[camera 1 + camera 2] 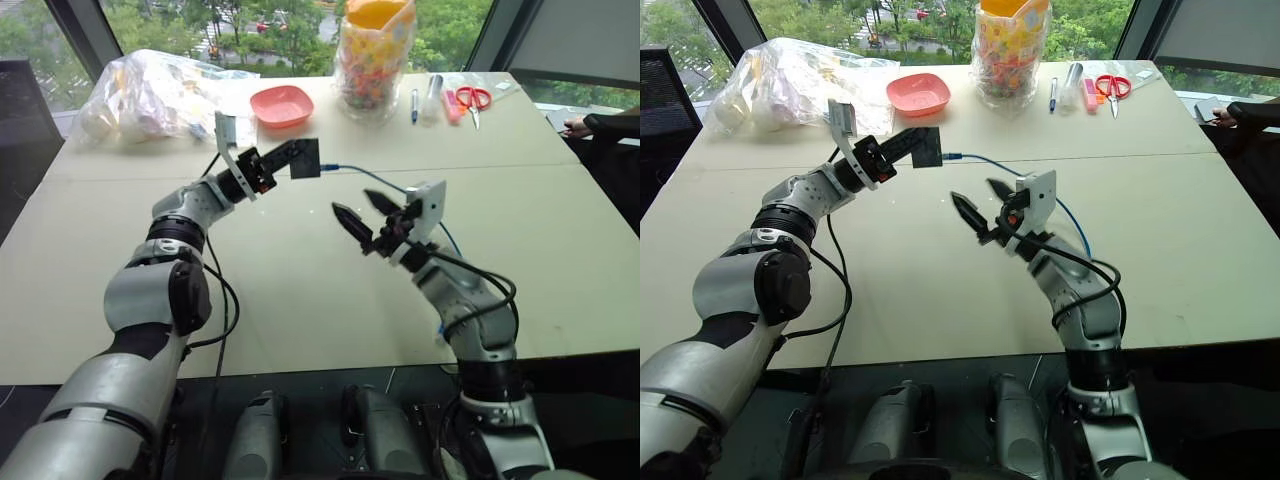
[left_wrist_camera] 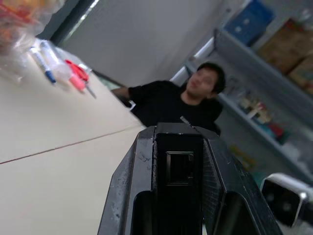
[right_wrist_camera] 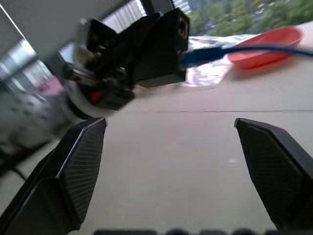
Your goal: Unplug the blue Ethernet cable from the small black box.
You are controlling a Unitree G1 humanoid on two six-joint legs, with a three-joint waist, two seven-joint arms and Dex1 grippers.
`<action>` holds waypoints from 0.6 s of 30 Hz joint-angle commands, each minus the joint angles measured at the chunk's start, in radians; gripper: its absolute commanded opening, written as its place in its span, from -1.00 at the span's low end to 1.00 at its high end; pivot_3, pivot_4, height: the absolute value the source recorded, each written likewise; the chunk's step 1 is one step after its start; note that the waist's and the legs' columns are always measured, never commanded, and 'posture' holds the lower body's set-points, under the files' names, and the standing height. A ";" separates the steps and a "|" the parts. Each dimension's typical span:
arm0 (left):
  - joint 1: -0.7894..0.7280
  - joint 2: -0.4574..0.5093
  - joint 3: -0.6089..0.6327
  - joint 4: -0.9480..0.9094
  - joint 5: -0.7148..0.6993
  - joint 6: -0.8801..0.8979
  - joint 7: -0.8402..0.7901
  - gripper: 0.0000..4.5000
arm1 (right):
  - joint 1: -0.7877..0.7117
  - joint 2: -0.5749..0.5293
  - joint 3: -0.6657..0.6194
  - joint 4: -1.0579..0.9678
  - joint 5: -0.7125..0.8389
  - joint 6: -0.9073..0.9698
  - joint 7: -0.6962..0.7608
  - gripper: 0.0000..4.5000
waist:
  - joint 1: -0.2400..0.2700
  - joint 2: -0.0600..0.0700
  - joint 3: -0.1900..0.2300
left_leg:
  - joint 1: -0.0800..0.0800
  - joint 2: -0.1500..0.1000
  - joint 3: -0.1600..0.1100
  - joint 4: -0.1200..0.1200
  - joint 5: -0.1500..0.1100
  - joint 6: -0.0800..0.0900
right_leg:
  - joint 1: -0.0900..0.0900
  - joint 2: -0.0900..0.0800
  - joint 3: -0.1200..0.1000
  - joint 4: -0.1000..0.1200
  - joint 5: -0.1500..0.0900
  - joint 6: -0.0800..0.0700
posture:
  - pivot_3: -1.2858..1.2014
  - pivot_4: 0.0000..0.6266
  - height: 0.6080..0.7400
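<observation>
— Left gripper (image 1: 292,157)?
— Clamped on the small black box (image 1: 305,158), held up off the table (image 1: 300,300). Empty port showing between the fingers in the left wrist view.
— And the right gripper (image 1: 365,213)?
— Spread wide, holding nothing, hovering near the box but apart from it.
— Blue Ethernet cable (image 1: 380,180)?
— Running from just beside the box's edge, behind the right gripper and down to the table. Plug end right at the box in the right wrist view, possibly still seated in a second port; too blurred to settle.
— Anything cut off?
— Cable's far end hidden behind the right arm. Person (image 2: 188,100) at the table's edge, out of focus.
</observation>
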 commanded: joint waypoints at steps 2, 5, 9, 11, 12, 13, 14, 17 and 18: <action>0.037 -0.015 0.040 -0.167 -0.114 0.170 -0.034 -0.77 | -0.035 0.042 -0.078 -0.038 0.179 0.076 -0.116 0.98 | 0.003 0.000 0.000 | 0.001 0.000 0.000 0.001 0.000 0.000 | 0.002 0.000 0.000 -0.002 -0.001 0.001 | 0.03 -0.52 1.00; 0.105 -0.050 0.019 -0.305 -0.160 0.262 -0.023 -0.77 | -0.062 0.086 -0.100 -0.019 0.210 0.048 -0.165 0.98 | 0.003 0.000 0.000 | 0.001 0.000 0.000 0.001 0.000 0.000 | 0.002 0.000 0.000 -0.002 -0.001 0.000 | 0.03 -0.52 1.00; 0.171 -0.086 0.005 -0.424 -0.198 0.326 0.020 -0.77 | -0.095 0.107 -0.097 -0.007 0.199 0.018 -0.176 0.98 | 0.003 0.000 0.000 | 0.000 -0.001 0.000 0.000 0.000 0.000 | 0.000 0.000 0.000 -0.001 0.000 0.001 | 0.03 -0.52 1.00; 0.185 -0.094 0.003 -0.453 -0.210 0.340 0.038 -0.77 | -0.106 0.109 -0.088 0.002 0.186 0.006 -0.175 0.98 | 0.002 0.000 0.000 | -0.001 -0.003 0.000 0.000 0.000 0.000 | 0.000 0.001 0.000 -0.001 0.000 0.001 | 0.03 -0.52 1.00; 0.190 -0.098 0.002 -0.465 -0.215 0.344 0.046 -0.77 | -0.109 0.108 -0.085 0.006 0.181 0.002 -0.173 0.98 | 0.002 0.000 0.000 | 0.000 -0.003 0.000 0.000 0.000 0.000 | 0.000 0.001 0.000 -0.001 0.000 0.001 | 0.03 -0.52 1.00; 0.194 -0.100 0.000 -0.475 -0.220 0.348 0.052 -0.77 | -0.112 0.108 -0.084 0.010 0.180 -0.002 -0.172 0.98 | 0.002 0.000 0.000 | 0.000 -0.003 0.000 0.000 0.000 0.000 | 0.000 0.001 0.000 -0.001 -0.001 0.002 | 0.03 -0.52 1.00; 0.197 -0.101 -0.002 -0.483 -0.224 0.351 0.057 -0.77 | -0.114 0.107 -0.083 0.012 0.180 -0.005 -0.170 0.98 | 0.003 0.000 0.000 | 0.000 -0.003 0.000 0.000 0.000 0.000 | 0.000 0.001 0.000 -0.001 -0.001 0.002 | 0.03 -0.52 1.00; 0.201 -0.102 -0.007 -0.492 -0.238 0.352 0.069 -0.77 | -0.116 0.104 -0.082 0.017 0.181 -0.010 -0.168 0.98 | 0.002 0.000 0.000 | 0.000 -0.003 0.000 0.000 0.000 0.000 | 0.000 0.001 0.000 -0.001 -0.001 0.002 | 0.03 -0.52 1.00; 0.200 -0.102 -0.009 -0.492 -0.241 0.352 0.071 -0.77 | -0.117 0.103 -0.082 0.020 0.182 -0.012 -0.167 0.98 | 0.003 0.000 0.000 | 0.000 -0.003 0.000 0.000 0.000 0.000 | 0.000 0.001 0.000 -0.001 -0.001 0.002 | 0.03 -0.52 1.00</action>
